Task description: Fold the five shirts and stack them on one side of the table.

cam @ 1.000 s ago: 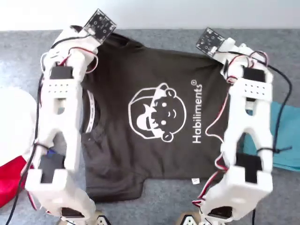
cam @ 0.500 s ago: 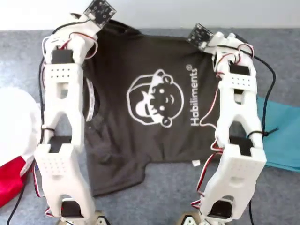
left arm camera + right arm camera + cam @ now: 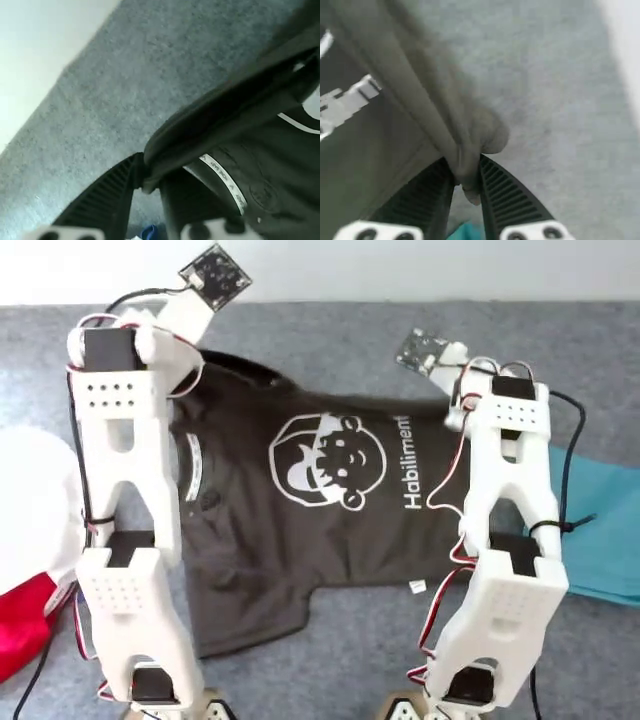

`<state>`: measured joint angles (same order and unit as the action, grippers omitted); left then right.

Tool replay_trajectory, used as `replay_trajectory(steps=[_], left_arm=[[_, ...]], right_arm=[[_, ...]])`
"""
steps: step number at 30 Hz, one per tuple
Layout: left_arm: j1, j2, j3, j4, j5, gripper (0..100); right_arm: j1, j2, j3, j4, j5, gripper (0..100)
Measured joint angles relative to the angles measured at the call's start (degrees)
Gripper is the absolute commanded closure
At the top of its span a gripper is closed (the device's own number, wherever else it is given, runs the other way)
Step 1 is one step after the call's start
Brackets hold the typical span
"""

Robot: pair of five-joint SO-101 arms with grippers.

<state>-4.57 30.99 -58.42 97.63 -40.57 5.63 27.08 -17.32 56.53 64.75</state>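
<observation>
Pulled back toward the bottom of the frame since a second ago: both arms and, with them, the upper edge of the dark shirt [image 3: 300, 540]. Edge formerly close to the top strip of the table [image 3: 330, 335], now lower, with more grey above it. Printed face [image 3: 325, 460] also shifted slightly down.

Left edge of the high view: white cloth [image 3: 25, 500], with red cloth [image 3: 22, 635] below it, both well apart from the grippers.

Just right of those: left arm [image 3: 125, 490], stretched up the left side over the collar end of the dark shirt. In the left wrist view, left gripper [image 3: 147, 175] closed down on a folded rim of the dark shirt. Fabric pinched right between the two fingertips, ribbed finger [image 3: 112, 192] on one side, second finger on the other. Rim raised off the table and running away from the tips, collar tape [image 3: 222, 180] just beside them.

Middle: rest of the dark shirt flat on the table, print up, sleeve [image 3: 245, 625] sticking out toward lower left of centre.

Right of centre: right arm [image 3: 510, 500] along the shirt's right side. In the right wrist view, right gripper [image 3: 465, 172] nearly closed, narrow gap filled by a bunched edge of the dark shirt. Cloth wedged between the ribbed pads [image 3: 502, 192], small lump bulging above the tips, edge lifted clear of the grey table.

Far right: teal cloth [image 3: 605, 530], flat on the table, partly behind the right arm in the picture.
</observation>
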Motion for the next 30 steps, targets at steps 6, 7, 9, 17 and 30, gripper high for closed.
replay_trajectory(steps=[6,7,9,17,30], left_arm=[[-1.1,-6.3,9.1,1.8,0.9,99],[-0.9,-8.8,12.8,1.8,0.9,99],[-0.7,-14.4,21.4,1.8,0.4,99],[1.0,-34.9,59.3,1.8,-1.5,99],[1.0,-46.9,89.1,1.7,-8.6,98]], right_arm=[[0.0,-4.3,-0.3,12.3,-0.1,98.7],[0.0,-4.7,-0.3,14.3,0.0,98.7],[0.0,-5.0,-0.4,18.3,-0.1,98.7],[0.1,-5.0,-0.4,31.7,-0.1,98.7],[2.5,-4.7,-0.4,41.4,-0.2,98.6]])
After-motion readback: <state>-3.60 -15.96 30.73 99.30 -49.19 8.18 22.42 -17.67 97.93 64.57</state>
